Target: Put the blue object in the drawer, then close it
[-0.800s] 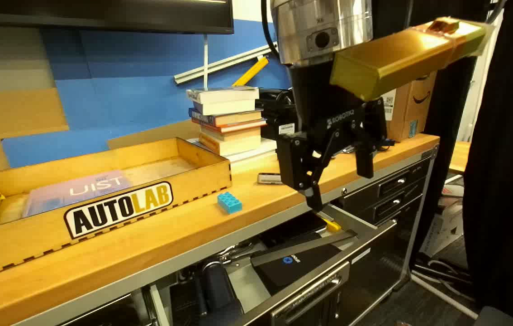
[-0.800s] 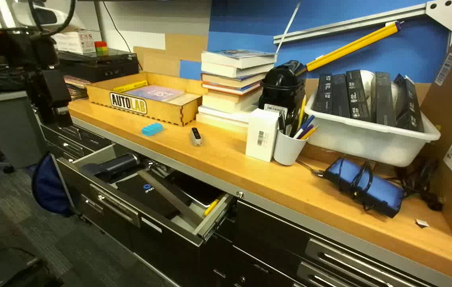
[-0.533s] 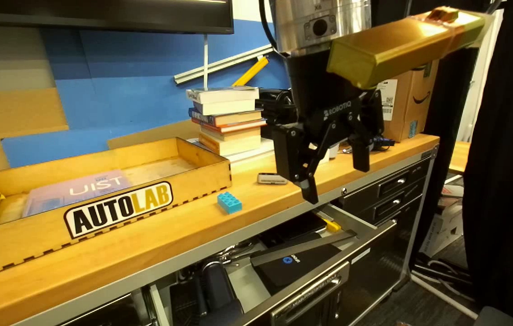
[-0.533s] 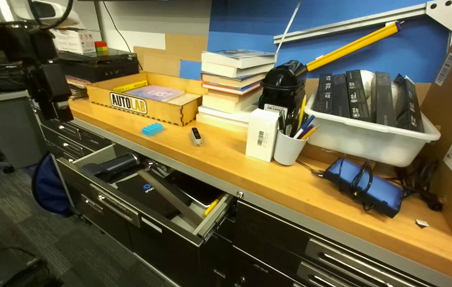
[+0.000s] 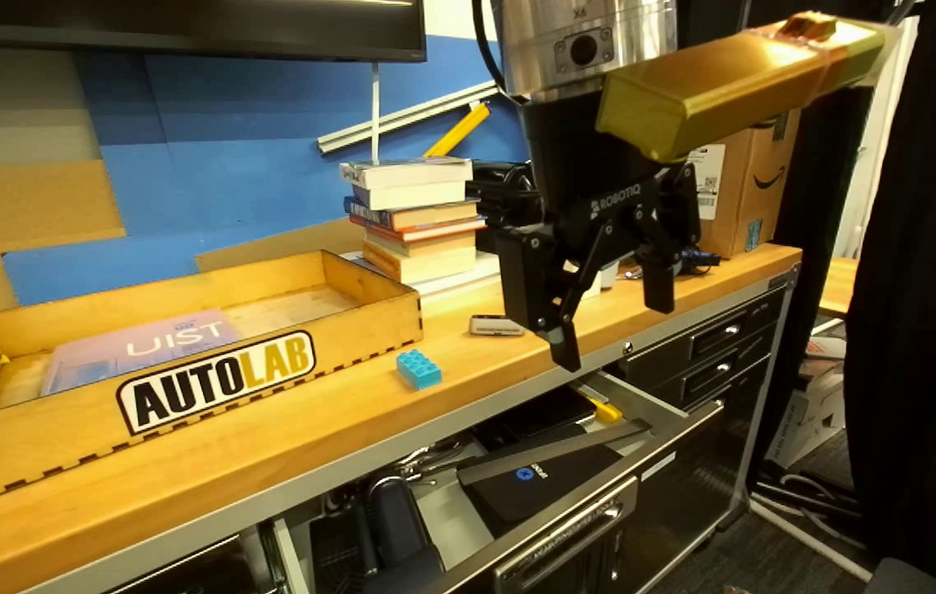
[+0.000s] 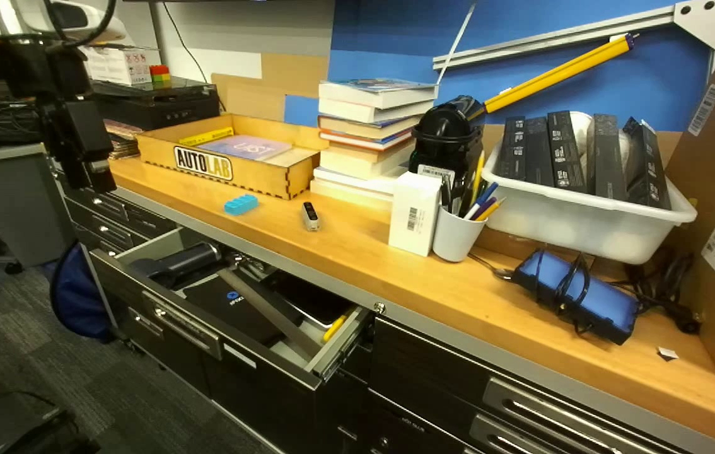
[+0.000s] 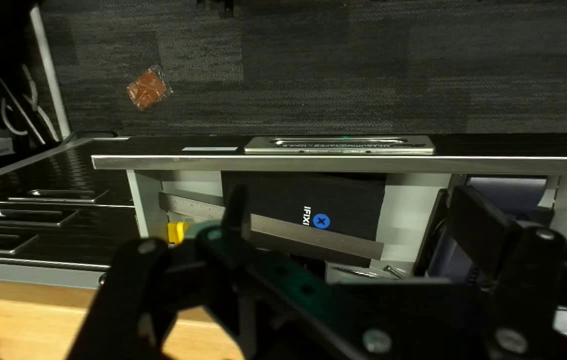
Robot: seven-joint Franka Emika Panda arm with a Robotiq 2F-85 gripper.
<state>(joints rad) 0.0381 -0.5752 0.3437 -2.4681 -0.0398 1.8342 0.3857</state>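
The gaze in an exterior view runs slantwise down along the tabletop [image 5: 328, 421] toward the blue wall panel [image 5: 220, 181], near enough that the pincer [image 5: 614, 334] looms large; from the opposite slant, in an exterior view, the pincer hangs near the left edge and the white bin [image 6: 578, 224] stands toward the right. Both exterior views share the drawer [image 6: 269, 367], the wooden box [image 6: 279, 179] and the book stack [image 6: 370, 129]. The wrist view looks steeply down past the pincer into that drawer, floor [image 7: 313, 80] along the top, tabletop along the bottom.

Blue wall panels [image 5: 229, 186]; dark patterned carpet [image 7: 313, 75]
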